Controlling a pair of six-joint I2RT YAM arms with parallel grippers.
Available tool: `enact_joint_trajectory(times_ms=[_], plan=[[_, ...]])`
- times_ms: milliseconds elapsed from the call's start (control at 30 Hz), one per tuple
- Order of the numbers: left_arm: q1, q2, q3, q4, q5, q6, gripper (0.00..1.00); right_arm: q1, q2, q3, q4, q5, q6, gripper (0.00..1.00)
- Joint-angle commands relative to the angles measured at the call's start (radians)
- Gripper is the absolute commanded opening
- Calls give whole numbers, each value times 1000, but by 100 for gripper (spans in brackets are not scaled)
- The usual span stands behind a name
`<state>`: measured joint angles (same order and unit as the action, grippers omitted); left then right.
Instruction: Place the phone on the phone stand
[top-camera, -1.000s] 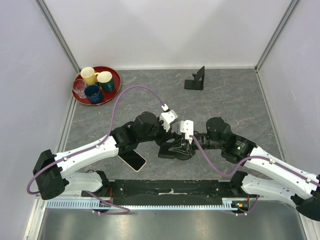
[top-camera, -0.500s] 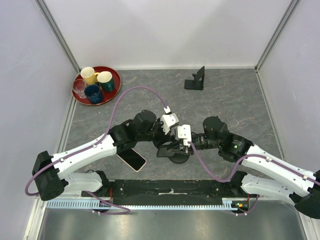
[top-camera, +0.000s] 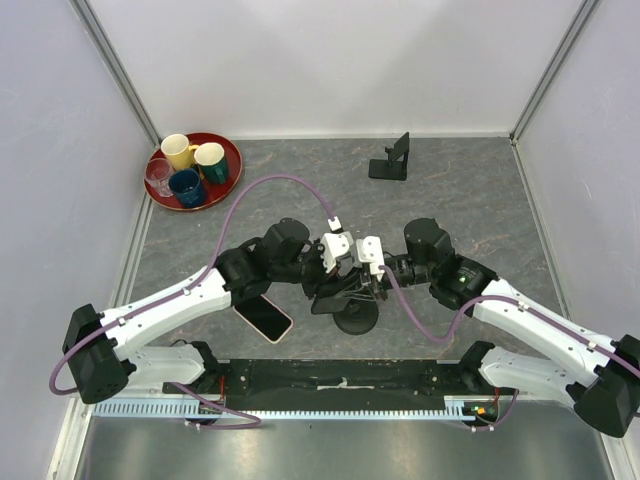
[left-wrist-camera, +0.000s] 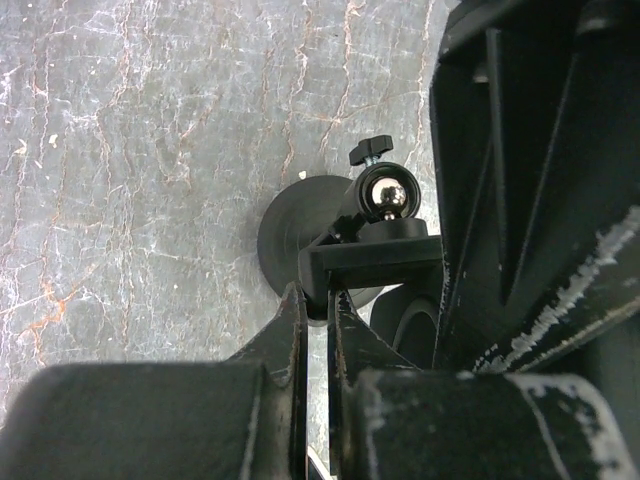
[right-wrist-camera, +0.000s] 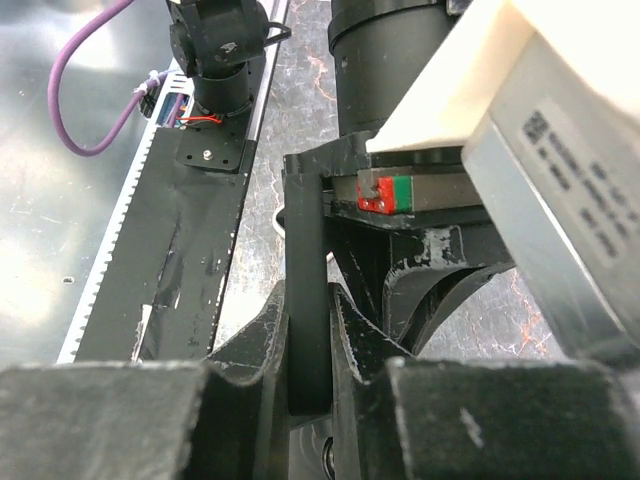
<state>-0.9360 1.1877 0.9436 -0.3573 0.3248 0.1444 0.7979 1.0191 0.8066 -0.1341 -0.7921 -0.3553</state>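
Right gripper (right-wrist-camera: 306, 338) pinches the black mount's (left-wrist-camera: 298, 228) plate; left gripper (left-wrist-camera: 313, 300) is pressed together at its bracket. If I pull them apart, the mount could tip toward the phone (top-camera: 265, 320) behind the left gripper.

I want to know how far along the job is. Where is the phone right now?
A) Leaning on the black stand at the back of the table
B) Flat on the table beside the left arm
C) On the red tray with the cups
B: the phone lies flat on the table, partly tucked under the left arm, and the phone stand at the back holds nothing.
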Motion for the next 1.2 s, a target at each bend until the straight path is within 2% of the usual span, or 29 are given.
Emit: enact_joint_trajectory(times_ms=[0, 167, 267, 367, 400, 433, 633, 800, 967, 1133, 1167], plan=[[-12, -57, 26, -2, 151, 41, 2, -78, 3, 43, 99, 48, -37, 0], [-12, -76, 29, -11, 45, 17, 2, -85, 3, 62, 14, 102, 7, 0], [-12, -126, -5, 26, -100, -29, 2, -83, -10, 59, -8, 180, 88, 0], [-12, -184, -40, 69, -281, -89, 2, -83, -17, 85, -67, 235, 140, 0], [-11, -195, -46, 79, -387, -112, 2, -82, -23, 91, -84, 275, 166, 0], [-11, -209, -52, 83, -423, -135, 2, -80, -37, 92, -96, 306, 182, 0], [-12, -272, -87, 116, -486, -224, 2, -37, -40, 105, -137, 499, 269, 0], [-12, -312, -138, 172, -509, -230, 2, 23, -125, 14, -82, 637, 274, 0], [-12, -306, -129, 179, -582, -285, 2, 73, -42, 98, -200, 816, 283, 0], [-21, -251, -77, 92, -876, -432, 2, 171, 1, 124, -270, 1036, 331, 0], [-23, -241, -66, 60, -1005, -466, 2, 214, 19, 153, -300, 1162, 344, 0]])
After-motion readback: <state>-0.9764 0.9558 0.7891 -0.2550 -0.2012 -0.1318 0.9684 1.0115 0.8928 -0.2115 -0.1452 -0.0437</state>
